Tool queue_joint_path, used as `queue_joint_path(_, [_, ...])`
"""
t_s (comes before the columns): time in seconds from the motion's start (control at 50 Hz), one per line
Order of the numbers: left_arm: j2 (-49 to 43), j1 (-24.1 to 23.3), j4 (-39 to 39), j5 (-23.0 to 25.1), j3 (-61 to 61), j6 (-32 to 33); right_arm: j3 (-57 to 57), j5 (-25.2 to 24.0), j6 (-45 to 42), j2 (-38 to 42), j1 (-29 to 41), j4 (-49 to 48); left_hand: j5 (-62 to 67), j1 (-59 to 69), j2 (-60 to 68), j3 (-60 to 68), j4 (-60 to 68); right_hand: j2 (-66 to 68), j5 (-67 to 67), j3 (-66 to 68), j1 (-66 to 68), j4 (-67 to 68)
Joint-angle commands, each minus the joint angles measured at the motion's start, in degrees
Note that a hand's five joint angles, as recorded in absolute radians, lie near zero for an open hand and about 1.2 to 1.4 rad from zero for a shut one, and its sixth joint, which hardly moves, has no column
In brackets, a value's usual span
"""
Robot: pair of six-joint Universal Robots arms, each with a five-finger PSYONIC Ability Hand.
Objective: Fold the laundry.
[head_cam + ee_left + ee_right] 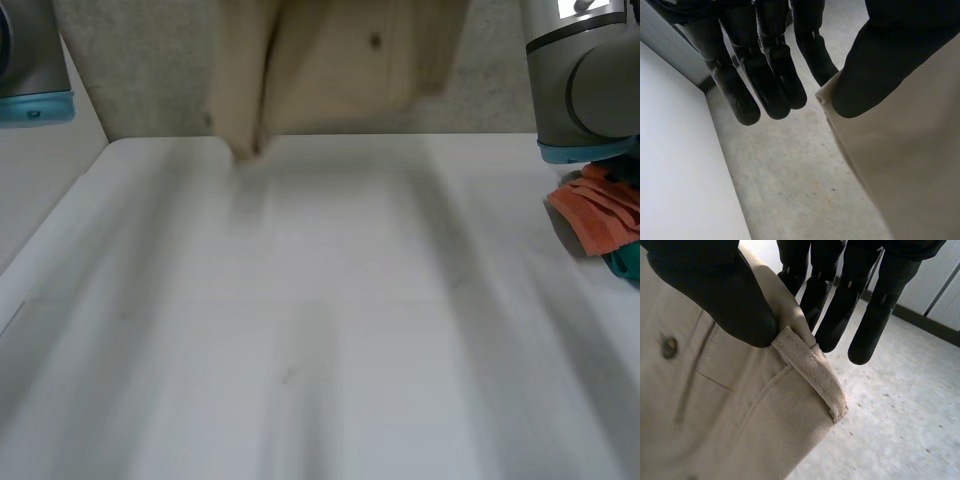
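A pair of beige trousers hangs in the air over the far edge of the white table, with one lower corner just above the tabletop. My left hand pinches an edge of the beige cloth between thumb and fingers. My right hand has its thumb pressed on the waistband beside a belt loop, near a button. The right hand's fingers reach behind the cloth.
An orange cloth lies on a teal one at the table's right edge, under my right arm. My left arm stands at the far left. A grey floor lies beyond the table.
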Motion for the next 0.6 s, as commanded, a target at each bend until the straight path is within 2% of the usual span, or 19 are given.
queue_joint_path(0.02, [4.3, 0.0, -7.1, -0.2, -15.7, -5.6, 7.5, -4.7, 1.8, -0.4, -0.4, 1.9, 14.1, 14.5, 11.3, 11.6, 11.1, 12.6, 12.1, 11.6, 15.6, 11.2])
queue_joint_path(0.2, [3.7, -2.6, -0.4, 1.3, -40.0, -5.4, 16.2, -7.4, 0.6, 6.8, -1.1, 6.6, 14.1, 14.5, 11.3, 11.6, 11.1, 12.6, 12.1, 11.6, 15.6, 11.2])
queue_joint_path(0.34, [-3.8, -3.5, 3.8, 1.0, -51.6, -0.2, 22.8, -10.1, -6.5, 14.3, -1.1, 10.2, 14.1, 14.5, 11.3, 11.6, 11.1, 12.6, 12.1, 11.6, 15.6, 11.2])
queue_joint_path(0.42, [-4.8, -2.9, 1.7, -0.5, -55.3, 3.9, 26.8, -10.3, -14.1, 14.6, -1.5, 16.9, 14.1, 14.5, 11.3, 11.6, 11.1, 12.6, 12.1, 11.6, 15.6, 11.2])
queue_joint_path(0.48, [-1.9, -2.6, -2.3, -1.8, -57.9, 5.5, 28.8, -10.2, -17.3, 12.6, -1.6, 21.7, 14.1, 14.5, 11.3, 11.6, 11.1, 12.6, 12.1, 11.6, 15.6, 11.2])
queue_joint_path(0.6, [10.0, -2.0, -14.2, -2.2, -60.8, 4.9, 32.7, -10.0, -22.6, 3.4, -0.9, 40.1, 14.1, 14.5, 11.3, 11.6, 11.1, 12.6, 12.1, 11.6, 15.6, 11.2])
